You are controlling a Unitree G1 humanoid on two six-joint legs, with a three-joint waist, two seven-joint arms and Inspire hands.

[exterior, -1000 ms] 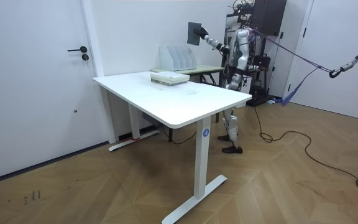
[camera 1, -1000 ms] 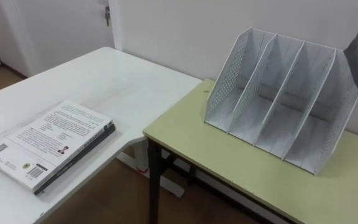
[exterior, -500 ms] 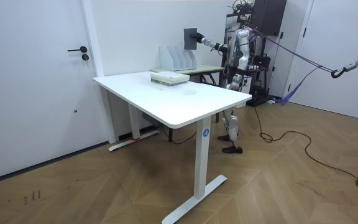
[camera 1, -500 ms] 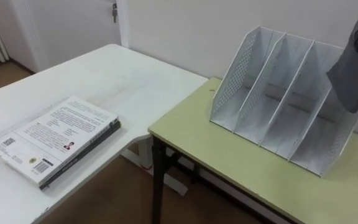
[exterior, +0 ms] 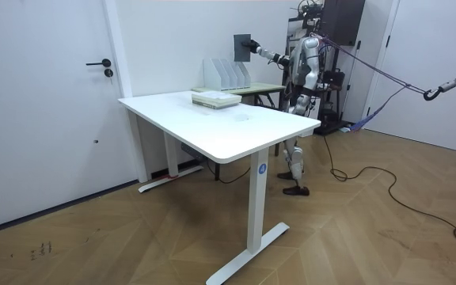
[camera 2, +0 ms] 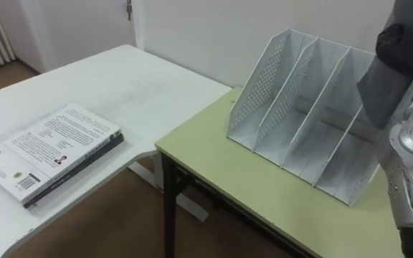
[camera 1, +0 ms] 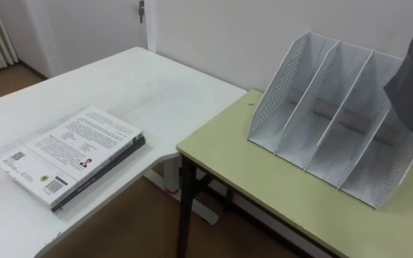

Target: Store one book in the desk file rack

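The robot stood at the green desk (camera 1: pixel 264 190), on the open-fronted side of the file rack (camera 1: pixel 282 89), its right arm stretched out toward the rack. The right hand (camera 2: pixel 404 46) was closed on the side edge of the dark grey book (camera 2: pixel 378 93), near its middle, and held it clear of the desk, above the rack's right end.

The book hung nearly upright with its long axis running up and down, its free lower end pointing down at the rack. In the room view its broad cover faced the camera and its lower edge sat about level with the rack's top rim. In the eye views the lower end lay across the top of the rack's rightmost slot and the divider just left of it. I could not tell whether it touched the rim or had passed inside.

The rack was white, with perforated side walls and three dividers that made four slots. It stood on the desk near the wall, its slots leaning back.

Well to the left of the rack, on the white table (camera 1: pixel 127 79), lay a stack of books (camera 1: pixel 74 154). A white-covered one lay flat on a dark one, their long axis running away from the rack toward the table's near left.
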